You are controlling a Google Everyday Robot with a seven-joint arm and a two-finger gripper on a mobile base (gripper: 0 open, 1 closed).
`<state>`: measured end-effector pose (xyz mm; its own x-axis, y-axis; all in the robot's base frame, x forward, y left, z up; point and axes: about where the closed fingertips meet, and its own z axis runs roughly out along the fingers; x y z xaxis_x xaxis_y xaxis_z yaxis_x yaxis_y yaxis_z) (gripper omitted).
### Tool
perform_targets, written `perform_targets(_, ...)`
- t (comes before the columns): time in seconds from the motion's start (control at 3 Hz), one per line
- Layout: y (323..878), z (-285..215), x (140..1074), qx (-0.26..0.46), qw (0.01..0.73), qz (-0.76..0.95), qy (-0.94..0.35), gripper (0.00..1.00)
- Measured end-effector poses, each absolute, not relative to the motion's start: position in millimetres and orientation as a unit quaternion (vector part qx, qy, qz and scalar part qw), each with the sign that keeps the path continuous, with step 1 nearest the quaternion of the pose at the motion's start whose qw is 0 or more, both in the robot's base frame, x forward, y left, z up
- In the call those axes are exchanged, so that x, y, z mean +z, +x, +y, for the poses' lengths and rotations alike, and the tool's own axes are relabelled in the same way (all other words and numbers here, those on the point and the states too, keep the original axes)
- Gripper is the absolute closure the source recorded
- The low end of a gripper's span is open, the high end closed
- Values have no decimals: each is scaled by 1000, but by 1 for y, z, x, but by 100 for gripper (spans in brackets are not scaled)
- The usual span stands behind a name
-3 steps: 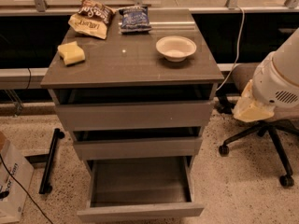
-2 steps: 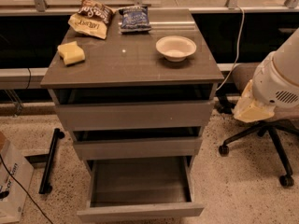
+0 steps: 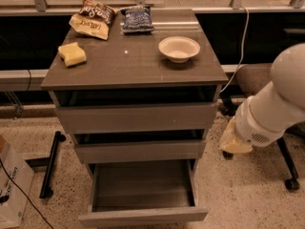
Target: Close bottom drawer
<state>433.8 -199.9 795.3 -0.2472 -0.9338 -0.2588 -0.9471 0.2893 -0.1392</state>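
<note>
The grey-brown cabinet (image 3: 133, 68) has three drawers. The bottom drawer (image 3: 143, 216) is pulled well out; its shallow grey box is empty and its flat front is nearest the lower edge of the camera view. The middle drawer front (image 3: 140, 151) and the top drawer front (image 3: 138, 118) each stand slightly out. My white arm (image 3: 271, 109) reaches down from the right, and its beige end (image 3: 234, 142) hangs just right of the cabinet at middle-drawer height. The gripper itself shows; it is the arm's end.
On the cabinet top lie a white bowl (image 3: 179, 48), two snack bags (image 3: 93, 18) (image 3: 137, 19) and a yellow sponge (image 3: 72, 54). An office chair base (image 3: 288, 175) stands right, behind the arm. A cardboard box (image 3: 12, 190) and a black bar (image 3: 50, 166) are on the left floor.
The arm's end has moved down and to the left, closer to the cabinet's right side. The drawers have not moved.
</note>
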Motion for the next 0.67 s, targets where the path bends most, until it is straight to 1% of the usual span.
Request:
perform_targets(0.33, 429, -194, 713, 58, 149, 788, -594, 100)
perform_targets(0.67, 426, -193, 655, 78, 145, 792, -588, 100)
